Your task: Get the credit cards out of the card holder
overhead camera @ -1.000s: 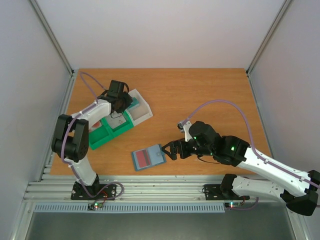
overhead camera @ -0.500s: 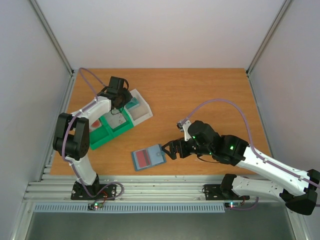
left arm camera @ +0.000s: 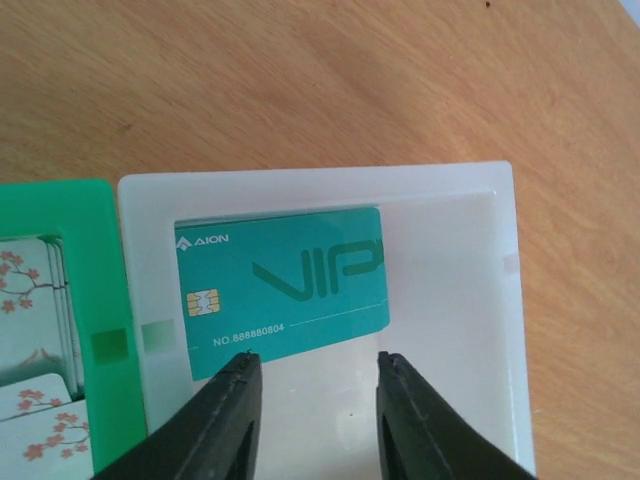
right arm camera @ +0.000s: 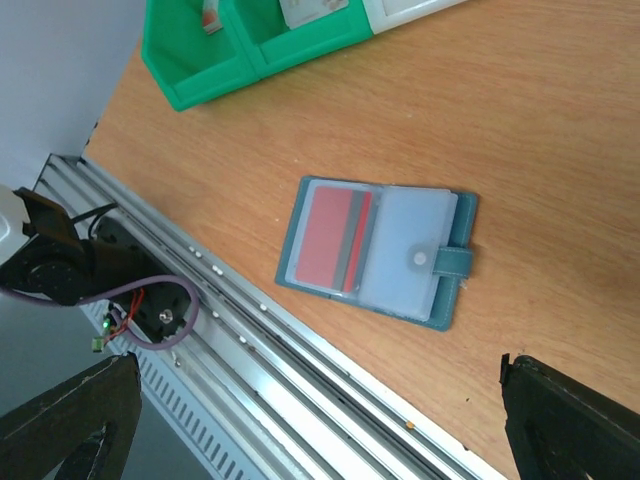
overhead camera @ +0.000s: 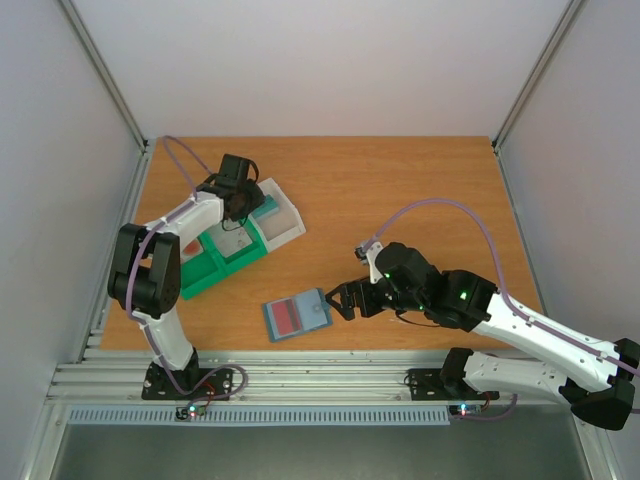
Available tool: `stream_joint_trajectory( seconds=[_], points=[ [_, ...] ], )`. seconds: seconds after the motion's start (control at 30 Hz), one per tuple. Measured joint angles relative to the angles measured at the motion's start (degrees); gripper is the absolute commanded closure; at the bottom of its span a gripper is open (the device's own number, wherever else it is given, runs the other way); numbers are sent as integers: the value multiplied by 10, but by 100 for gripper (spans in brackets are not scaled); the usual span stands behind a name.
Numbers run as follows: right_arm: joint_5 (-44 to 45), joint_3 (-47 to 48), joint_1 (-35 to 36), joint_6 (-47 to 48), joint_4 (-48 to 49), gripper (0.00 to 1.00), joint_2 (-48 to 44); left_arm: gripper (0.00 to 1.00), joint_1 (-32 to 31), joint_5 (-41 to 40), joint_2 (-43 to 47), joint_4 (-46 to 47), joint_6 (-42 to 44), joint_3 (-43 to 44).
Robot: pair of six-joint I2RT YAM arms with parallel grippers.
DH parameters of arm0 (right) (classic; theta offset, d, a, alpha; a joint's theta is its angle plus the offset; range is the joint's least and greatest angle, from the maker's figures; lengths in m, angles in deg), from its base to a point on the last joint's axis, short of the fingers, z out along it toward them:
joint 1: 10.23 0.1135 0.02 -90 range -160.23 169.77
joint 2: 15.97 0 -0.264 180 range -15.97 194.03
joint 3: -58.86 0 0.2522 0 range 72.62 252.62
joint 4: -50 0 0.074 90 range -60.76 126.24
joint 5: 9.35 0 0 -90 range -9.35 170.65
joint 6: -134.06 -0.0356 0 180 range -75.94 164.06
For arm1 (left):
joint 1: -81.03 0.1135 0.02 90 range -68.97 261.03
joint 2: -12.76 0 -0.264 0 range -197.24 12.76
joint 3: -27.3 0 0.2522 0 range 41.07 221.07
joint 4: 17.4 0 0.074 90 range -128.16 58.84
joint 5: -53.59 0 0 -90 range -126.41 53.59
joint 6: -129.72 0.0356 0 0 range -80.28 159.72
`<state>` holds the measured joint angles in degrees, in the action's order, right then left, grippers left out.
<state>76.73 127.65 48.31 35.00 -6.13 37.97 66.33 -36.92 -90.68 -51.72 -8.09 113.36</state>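
Looking down through the top camera, I see the card holder [overhead camera: 297, 316] lying open and flat by the near edge of the tabletop [overhead camera: 400, 190], left of centre. My right tool [overhead camera: 338, 300] hovers just beside its tab end, spread wide and empty. My left tool [overhead camera: 243, 203] hangs over the compartment tray [overhead camera: 205, 272] toward the left edge.

The left wrist camera shows that tool's fingers parted, holding nothing, above a clear compartment containing a teal card [left arm camera: 285, 290]. Whitish credit cards [left arm camera: 30, 340] with pink blossoms lie in the neighbouring green compartment, a detail the top view loses.

The right wrist camera best shows the holder's clear sleeves, a red card [right arm camera: 328, 238] inside one, and the snap tab [right arm camera: 450, 262]. I judge the card thin, stiff and slick, and the holder light and likely to slide. I would pinch an exposed card edge while pinning the holder.
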Motion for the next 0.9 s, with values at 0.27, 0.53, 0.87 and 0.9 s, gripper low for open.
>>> stream_joint_trajectory(
  seconds=[0.27,0.53,0.87,0.9],
  points=[
    [20,0,0,-15,-11,2,-7,51,0,14,28,-30,15,2],
    [38,0,0,-36,-37,2,-12,41,0,58,153,-60,38,-23],
    [73,0,0,-47,-48,2,-32,1,0,161,343,-136,84,-110],
    [76,0,0,-49,-49,2,-33,1,0,170,363,-143,88,-123]
  ],
)
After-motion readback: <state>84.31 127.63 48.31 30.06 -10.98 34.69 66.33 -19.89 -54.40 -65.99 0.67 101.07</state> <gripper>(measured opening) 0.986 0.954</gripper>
